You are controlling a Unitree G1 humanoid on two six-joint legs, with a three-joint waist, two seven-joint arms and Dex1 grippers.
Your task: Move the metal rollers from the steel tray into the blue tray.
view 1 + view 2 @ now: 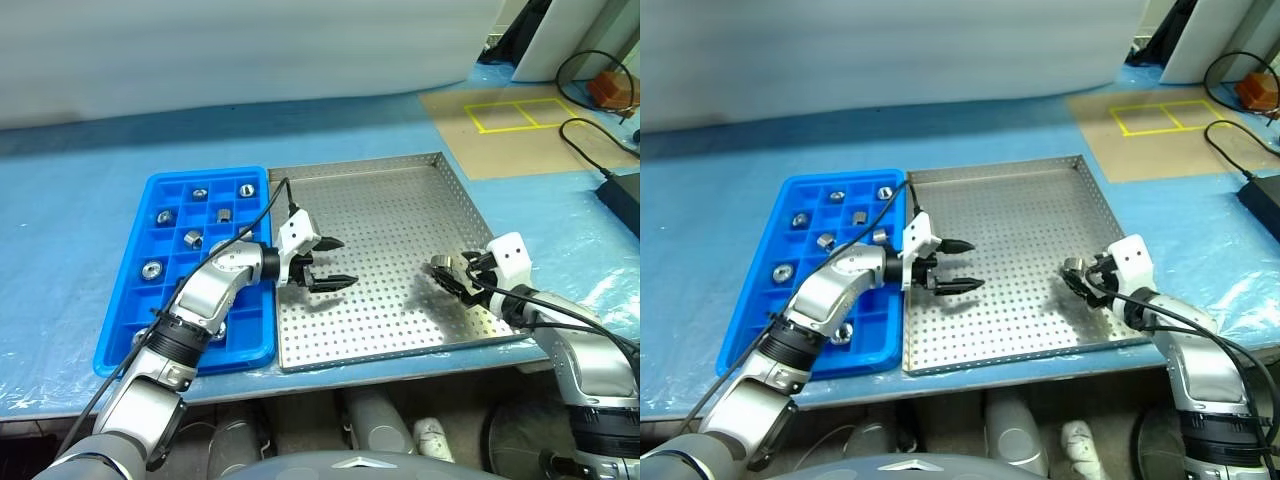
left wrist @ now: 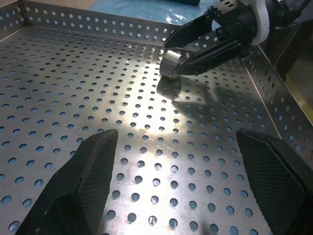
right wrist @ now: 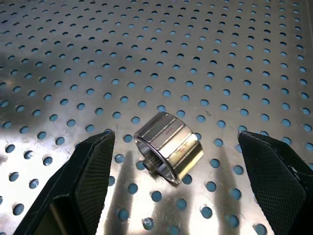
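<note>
One roller is left in the steel tray: you can see it lying on its side on the perforated floor, near the tray's right rim. Your right pincer sits low over it with its fingers spread wide, one on each side of the roller and neither touching it. From the left wrist view the same roller shows just at the tips of that right pincer, close to the tray's side wall.

Your left pincer hangs over the left part of the steel tray, just past the blue tray, pointing across toward the right arm. Its two fingers stand well apart and hold nothing; bare perforated metal lies between them.

The blue tray lies on the table directly left of the steel tray, the two long sides side by side and about touching. Several rollers already rest in its compartments, one to a cell, most of them in the far half of the grid; the left arm covers part of the near cells, so you cannot count them all. A blue sheet covers the table, and black cables lie off to the far right.
</note>
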